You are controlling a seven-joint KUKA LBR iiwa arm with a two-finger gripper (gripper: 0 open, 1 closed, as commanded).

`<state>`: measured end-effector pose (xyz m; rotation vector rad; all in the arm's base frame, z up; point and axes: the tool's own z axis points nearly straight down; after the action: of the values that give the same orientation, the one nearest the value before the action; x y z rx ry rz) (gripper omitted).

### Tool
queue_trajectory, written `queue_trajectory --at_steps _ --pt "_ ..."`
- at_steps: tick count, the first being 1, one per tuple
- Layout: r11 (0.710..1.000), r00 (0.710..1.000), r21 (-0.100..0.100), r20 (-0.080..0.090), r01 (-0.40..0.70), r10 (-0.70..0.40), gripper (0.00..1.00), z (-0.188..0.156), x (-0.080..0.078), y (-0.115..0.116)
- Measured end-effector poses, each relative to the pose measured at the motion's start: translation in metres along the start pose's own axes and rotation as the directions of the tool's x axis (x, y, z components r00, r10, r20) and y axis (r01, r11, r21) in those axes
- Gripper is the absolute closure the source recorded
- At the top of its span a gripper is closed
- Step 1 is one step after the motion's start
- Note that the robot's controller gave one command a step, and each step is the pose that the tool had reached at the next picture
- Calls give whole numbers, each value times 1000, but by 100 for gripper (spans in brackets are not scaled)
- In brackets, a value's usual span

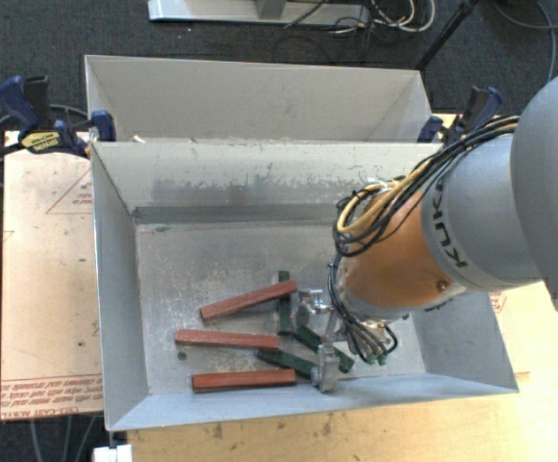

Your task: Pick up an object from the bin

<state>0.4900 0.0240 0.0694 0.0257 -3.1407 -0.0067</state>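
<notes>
Camera view: the grey metal bin (115, 258) is seen from above. The arm enters from 3 o'clock, with its orange wrist cover (394, 272) over the 2 to 3 o'clock part of the floor.
End effector: the end effector (319, 346) is lowered near the floor at about 5 o'clock. How far it is opened, and whether anything is held, cannot be told.
Task's thing: the dark green pieces (293, 359), short and crossed over one another, lie directly at the end effector.
Neighbours: three red-brown bars lie toward 9 o'clock of it: the upper bar (245, 303), tilted; the middle bar (226, 339); and the lower bar (243, 381). Their near ends touch or almost touch the green pieces.
Handling (judged): pieces and bars appear stiff, light, flat-sided and not fragile. Smooth faces may slip, and a crossed piece may drag its neighbour.
Hold (judged): a piece is best taken across its narrow width, near mid-length and away from overlaps.
Edges: the front wall (260, 404) stands close at 6 o'clock, and the lower bar lies near it and roughly along it.
Open room: bare floor (212, 248) is left from 9 to 12 o'clock. A straight lift upward is judged the clearest way out.
</notes>
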Motion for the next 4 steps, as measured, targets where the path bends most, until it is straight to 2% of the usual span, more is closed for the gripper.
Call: queue_trajectory --at_steps 1,2,3,4 --pt "1000 1000 3 4 -4 4 100 -4 -3 -4" --pt "999 999 3 12 -39 39 100 -144 -19 -11" --pt "999 999 4 3 -39 39 0 -139 -17 -11" --pt "995 995 5 -8 -100 100 0 -44 9 -21"
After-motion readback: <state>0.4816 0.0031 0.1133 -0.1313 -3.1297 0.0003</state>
